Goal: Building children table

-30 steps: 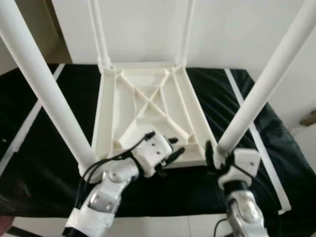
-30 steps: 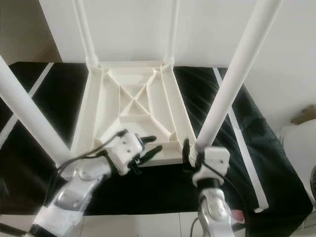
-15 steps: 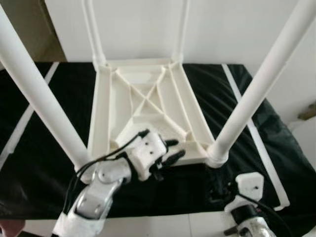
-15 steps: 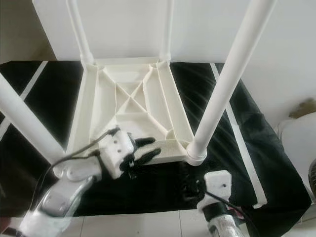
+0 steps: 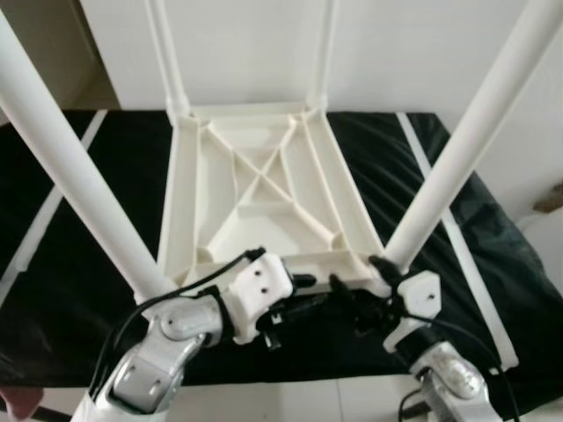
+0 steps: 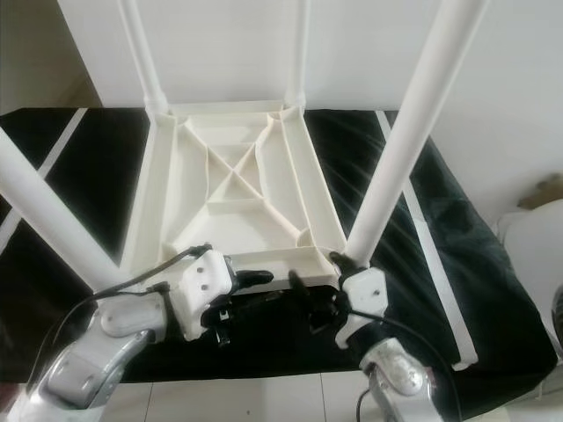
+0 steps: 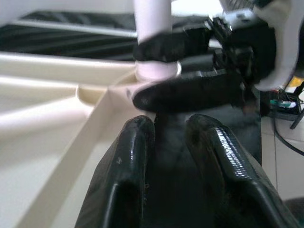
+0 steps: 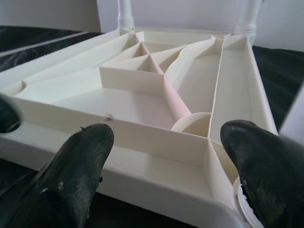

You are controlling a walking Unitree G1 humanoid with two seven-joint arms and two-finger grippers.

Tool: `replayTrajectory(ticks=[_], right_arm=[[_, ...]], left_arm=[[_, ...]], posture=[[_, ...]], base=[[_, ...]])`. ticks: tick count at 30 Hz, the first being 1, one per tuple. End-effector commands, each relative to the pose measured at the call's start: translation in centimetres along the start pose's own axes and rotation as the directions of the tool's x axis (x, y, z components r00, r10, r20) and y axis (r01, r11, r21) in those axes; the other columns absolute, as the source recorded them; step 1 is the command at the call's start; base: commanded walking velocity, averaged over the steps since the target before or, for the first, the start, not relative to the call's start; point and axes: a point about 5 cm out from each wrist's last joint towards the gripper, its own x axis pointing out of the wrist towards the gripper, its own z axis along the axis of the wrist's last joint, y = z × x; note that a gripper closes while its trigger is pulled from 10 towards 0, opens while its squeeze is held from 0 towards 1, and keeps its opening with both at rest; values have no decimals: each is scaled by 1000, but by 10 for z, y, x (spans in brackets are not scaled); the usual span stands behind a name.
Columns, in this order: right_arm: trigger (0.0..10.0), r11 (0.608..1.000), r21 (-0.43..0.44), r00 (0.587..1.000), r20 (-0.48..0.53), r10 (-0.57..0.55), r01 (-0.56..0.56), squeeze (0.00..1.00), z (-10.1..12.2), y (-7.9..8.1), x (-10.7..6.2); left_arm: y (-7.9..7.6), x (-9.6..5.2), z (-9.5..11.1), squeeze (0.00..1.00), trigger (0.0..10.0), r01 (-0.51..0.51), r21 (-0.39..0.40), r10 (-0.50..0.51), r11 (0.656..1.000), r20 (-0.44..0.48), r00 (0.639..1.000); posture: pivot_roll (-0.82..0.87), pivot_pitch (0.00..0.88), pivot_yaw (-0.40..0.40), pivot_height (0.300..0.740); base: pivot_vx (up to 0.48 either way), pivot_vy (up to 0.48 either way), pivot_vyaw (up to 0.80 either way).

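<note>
A white plastic table (image 5: 264,189) lies upside down on a surface covered with a black cloth (image 5: 79,264) marked with white stripes, its ribbed underside facing up and its four legs pointing upward. Two far legs (image 5: 171,61) stand at the back corners against a white wall (image 5: 255,44), and two near legs rise past the camera: the near left leg (image 5: 79,176) and the near right leg (image 5: 462,149). Both claws work at the near edge of the table. The left claw (image 5: 299,294) reaches in from the left along the front rim, its fingers (image 7: 133,156) close together with only a narrow gap between them and gripping nothing that can be seen; in the left wrist view they point toward the base of the near right leg, where the other claw's black fingers sit. The right claw (image 5: 356,294) comes from the right at the near right corner, its white housing just beside the foot of the near right leg. Its fingers (image 8: 80,156) are spread wide apart, and in the right wrist view they are spread along the front rim of the table, the right one over the corner socket and the left one well to the left of it, without visibly pinching the rim. A pale tiled floor (image 6: 264,400) shows along the near edge of the surface.
</note>
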Motion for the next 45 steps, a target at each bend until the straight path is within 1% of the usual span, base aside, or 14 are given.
replayTrajectory(ticks=[1, 8, 9, 10, 12, 20, 21, 22, 24, 29, 37, 40, 43, 45], right_arm=[[10000, 997, 4, 996, -32, -80, 80, 0, -8, -15, -3], [10000, 977, -30, 976, -38, -214, 213, 0, -12, -40, -5], [10000, 956, -20, 956, -35, -292, 292, 0, -12, -54, -7], [10000, 956, -20, 956, -35, -292, 292, 0, -12, -54, -7], [10000, 927, -25, 927, -30, -375, 374, 0, -12, -67, -10], [10000, 871, -51, 871, -33, -490, 489, 0, -16, -87, -15], [10000, 844, -68, 845, -24, -534, 532, 0, -16, -95, -17], [10000, 844, -68, 845, -24, -534, 532, 0, -16, -95, -17], [10000, 789, -68, 790, -5, -613, 611, 0, -14, -109, -18], [10000, 758, -50, 759, 12, -651, 650, 0, -12, -119, -15], [10000, 767, -43, 768, 23, -640, 640, 0, -10, -124, -6], [10000, 793, -37, 794, 24, -608, 608, 0, -10, -120, 1], [10000, 857, -27, 858, 15, -514, 514, 0, -11, -106, 12], [10000, 868, -26, 868, 10, -497, 497, 0, -12, -99, 15]], left_arm=[[-9, -4, -5, 0, 10000, 37, -15, -37, 999, -43, 998], [-11, -20, -14, 0, 10000, 13, -13, -15, 1000, -111, 994], [-9, -27, -16, 0, 10000, 1, 8, 0, 1000, -144, 990], [-9, -27, -16, 0, 10000, 1, 8, 0, 1000, -144, 990], [-8, -30, -13, 0, 10000, 1, 12, 1, 1000, -145, 989], [-5, -33, -4, 0, 10000, 7, 24, -4, 1000, -129, 992], [-5, -35, -4, 0, 10000, 12, 32, -7, 999, -137, 991], [-5, -35, -4, 0, 10000, 12, 32, -7, 999, -137, 991], [-6, -39, -2, 0, 10000, 17, 38, -12, 999, -147, 989], [-11, -47, -2, 0, 10000, 30, 29, -25, 999, -168, 985], [-10, -62, -8, 0, 10000, 13, 34, -5, 999, -230, 973], [5, -73, -12, 0, 10000, -38, 65, 55, 997, -275, 960], [28, -90, -13, 0, 10000, -113, 106, 141, 988, -307, 941], [35, -94, -13, 0, 10000, -129, 117, 160, 985, -310, 937]], posture=[[-74, 133, -5, 740], [-77, 131, 4, 740], [-77, 130, 7, 740], [-77, 130, 7, 740], [-72, 129, 6, 740], [-72, 128, 6, 740], [-71, 130, 3, 740], [-71, 130, 3, 740], [-66, 128, 4, 740], [-60, 129, 1, 740], [-47, 131, -8, 740], [-45, 129, -13, 740], [-45, 126, -13, 740], [-44, 124, -18, 740]], base=[[0, 0, 0], [0, 0, 0], [0, 0, 0], [0, 0, 0], [0, 0, 0], [0, 0, 0], [0, 0, 0], [0, 0, 0], [0, 0, 0], [0, 0, 0], [0, 0, 0], [0, 0, 0], [0, 0, 0], [0, 0, 0]])
